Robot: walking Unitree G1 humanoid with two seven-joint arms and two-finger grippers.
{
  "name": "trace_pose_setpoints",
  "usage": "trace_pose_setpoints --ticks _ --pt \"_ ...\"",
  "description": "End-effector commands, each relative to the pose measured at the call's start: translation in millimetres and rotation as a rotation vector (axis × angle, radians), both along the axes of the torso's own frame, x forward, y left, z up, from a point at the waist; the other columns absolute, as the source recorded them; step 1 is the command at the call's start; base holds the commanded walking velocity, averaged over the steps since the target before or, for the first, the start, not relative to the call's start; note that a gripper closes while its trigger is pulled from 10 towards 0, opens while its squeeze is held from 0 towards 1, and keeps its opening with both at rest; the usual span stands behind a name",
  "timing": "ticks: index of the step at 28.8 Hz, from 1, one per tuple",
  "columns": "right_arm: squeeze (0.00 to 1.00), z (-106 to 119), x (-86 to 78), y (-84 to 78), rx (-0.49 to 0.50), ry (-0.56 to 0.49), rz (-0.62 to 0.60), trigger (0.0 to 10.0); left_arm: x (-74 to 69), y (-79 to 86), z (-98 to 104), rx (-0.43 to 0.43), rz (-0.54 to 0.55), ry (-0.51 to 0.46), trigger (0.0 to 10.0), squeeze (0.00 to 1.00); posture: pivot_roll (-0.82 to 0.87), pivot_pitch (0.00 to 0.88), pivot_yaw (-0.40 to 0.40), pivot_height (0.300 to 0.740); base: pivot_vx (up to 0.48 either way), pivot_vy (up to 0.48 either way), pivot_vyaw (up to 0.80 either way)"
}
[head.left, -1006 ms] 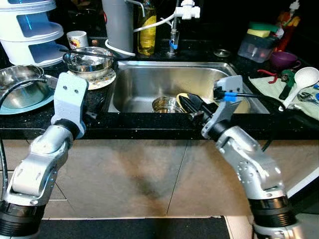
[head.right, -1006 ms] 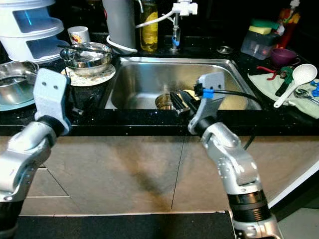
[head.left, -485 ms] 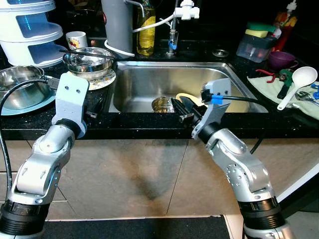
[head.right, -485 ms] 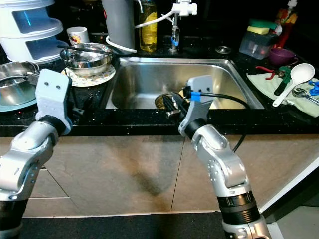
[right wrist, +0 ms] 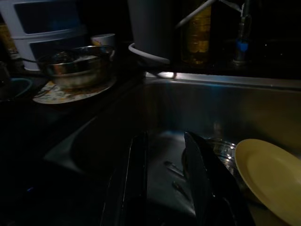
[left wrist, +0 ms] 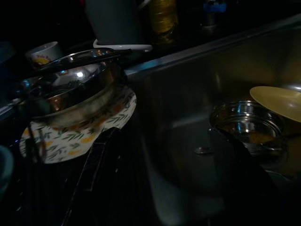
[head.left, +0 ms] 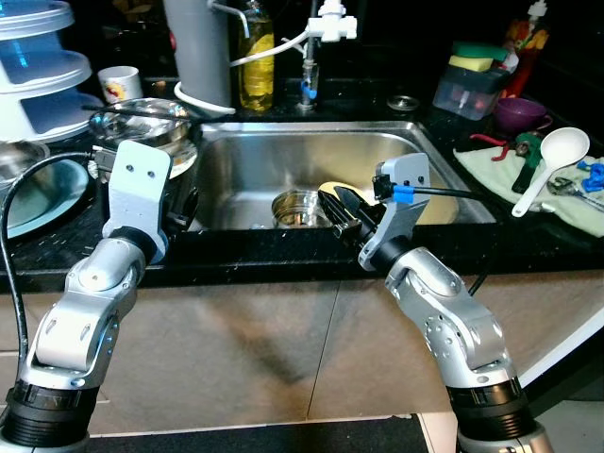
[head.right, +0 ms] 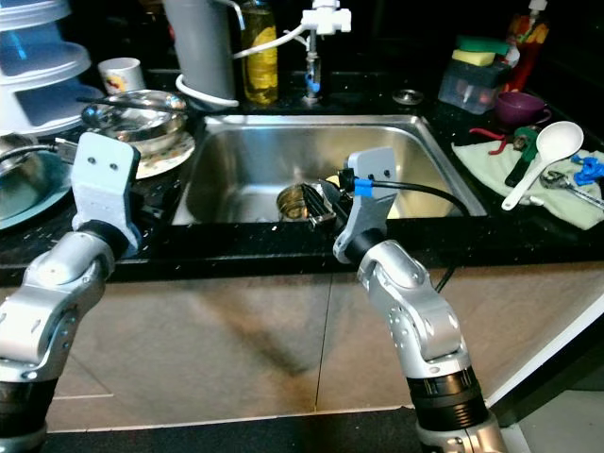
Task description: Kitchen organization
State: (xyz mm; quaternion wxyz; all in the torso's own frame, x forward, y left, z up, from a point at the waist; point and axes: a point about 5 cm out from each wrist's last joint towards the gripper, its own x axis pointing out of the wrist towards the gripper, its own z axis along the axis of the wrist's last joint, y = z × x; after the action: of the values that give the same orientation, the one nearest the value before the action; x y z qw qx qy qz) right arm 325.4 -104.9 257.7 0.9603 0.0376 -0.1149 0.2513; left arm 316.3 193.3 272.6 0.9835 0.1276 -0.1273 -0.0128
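Steel bowl (head.left: 295, 207) and yellow plate (right wrist: 267, 178) are lying just beyond my right gripper (head.left: 345, 214), fingers parted, empty; left gripper (left wrist: 155, 179) is hovering farther off, likewise parted.

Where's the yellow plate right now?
The yellow plate lies in the sink, on the robot's right of the small steel pot. The right gripper hovers just in front of it, fingers open.

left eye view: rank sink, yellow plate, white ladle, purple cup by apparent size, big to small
1. sink, by far the largest.
2. yellow plate, largest of the rest though partly hidden by the right hand.
3. white ladle, long with its handle.
4. purple cup, smallest, though it sits farther back.
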Motion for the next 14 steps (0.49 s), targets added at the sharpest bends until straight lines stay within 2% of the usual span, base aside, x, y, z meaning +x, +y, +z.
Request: trace_pose_setpoints --ticks 1,14 --pt "0.0 -3.8 -1.0 0.5 -0.008 0.014 0.0 10.0 -0.6 -0.1 2.5 0.0 -0.003 -0.007 10.0 0.0 -0.04 0.126 -0.058 0.74 0.394 0.0 0.0" --pt "0.0 -4.3 -1.7 1.1 -0.005 0.016 0.007 10.0 -0.6 -0.5 3.5 0.005 -0.016 -0.011 10.0 0.0 -0.04 0.126 -0.057 0.74 0.396 0.0 0.0"
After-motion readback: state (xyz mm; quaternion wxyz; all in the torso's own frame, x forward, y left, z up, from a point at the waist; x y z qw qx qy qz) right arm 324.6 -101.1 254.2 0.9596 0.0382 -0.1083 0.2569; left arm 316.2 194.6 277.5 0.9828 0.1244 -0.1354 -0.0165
